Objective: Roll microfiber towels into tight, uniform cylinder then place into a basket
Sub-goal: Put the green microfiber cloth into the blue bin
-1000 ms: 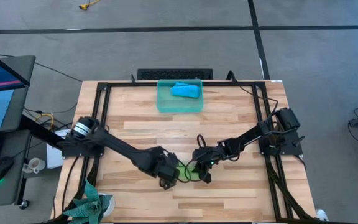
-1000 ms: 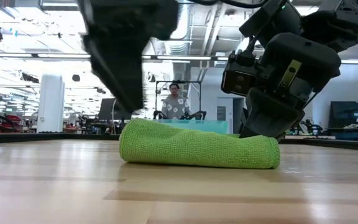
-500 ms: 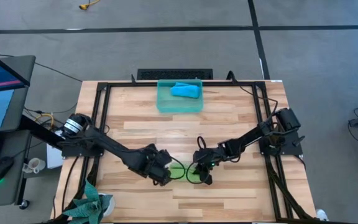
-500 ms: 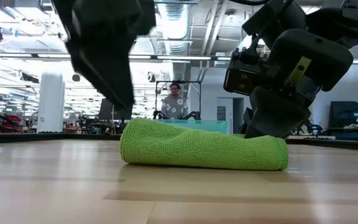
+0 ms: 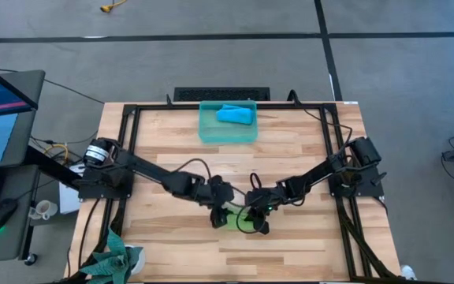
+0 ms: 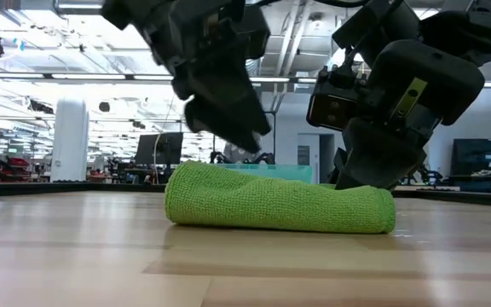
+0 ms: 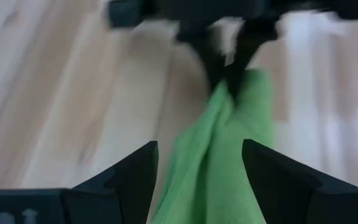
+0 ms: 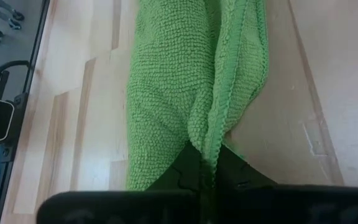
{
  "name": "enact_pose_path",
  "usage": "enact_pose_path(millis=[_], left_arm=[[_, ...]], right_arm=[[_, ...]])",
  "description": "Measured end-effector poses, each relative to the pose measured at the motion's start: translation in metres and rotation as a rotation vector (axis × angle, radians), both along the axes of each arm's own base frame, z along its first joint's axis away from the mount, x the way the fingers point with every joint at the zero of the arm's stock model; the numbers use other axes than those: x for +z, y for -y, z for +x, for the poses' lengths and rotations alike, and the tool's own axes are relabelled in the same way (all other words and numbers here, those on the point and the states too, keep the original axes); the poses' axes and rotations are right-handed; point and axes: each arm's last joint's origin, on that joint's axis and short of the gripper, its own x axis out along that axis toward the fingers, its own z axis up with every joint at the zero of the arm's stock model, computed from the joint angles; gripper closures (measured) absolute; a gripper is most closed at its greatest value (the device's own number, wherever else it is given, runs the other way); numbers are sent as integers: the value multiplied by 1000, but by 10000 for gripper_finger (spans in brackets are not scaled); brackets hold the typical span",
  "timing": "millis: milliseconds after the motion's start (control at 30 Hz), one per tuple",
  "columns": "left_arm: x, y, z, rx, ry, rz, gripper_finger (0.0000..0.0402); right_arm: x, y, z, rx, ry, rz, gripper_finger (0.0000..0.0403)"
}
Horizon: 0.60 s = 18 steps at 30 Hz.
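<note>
Progress stands at about half: the blue towel (image 5: 236, 115) already lies in the basket (image 5: 208, 132), while the green towel (image 6: 275, 202) rests as a loose roll on the table (image 5: 290, 158), well apart from the basket toward the near edge. The right gripper (image 8: 207, 177) pinches a hemmed edge of the green towel at one end. The left gripper (image 7: 197, 168) hovers over the green towel's other end, fingers spread and empty. Tightening the roll and carrying it to the basket remain. No readable brand, label or writing shows anywhere.
</note>
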Motion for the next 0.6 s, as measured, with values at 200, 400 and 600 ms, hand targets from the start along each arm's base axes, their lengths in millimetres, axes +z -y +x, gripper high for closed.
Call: enact_pose_path(millis=[200,400,600], left_arm=[[3,-14,6,-53,34,-30,175],[-8,-14,6,-60,-4,-29,175],[-27,-9,8,-115,-77,-95,172]], right_arm=[[0,0,0,16,9,-13,382],[0,0,0,18,10,-15,374],[0,0,0,18,10,-15,383]])
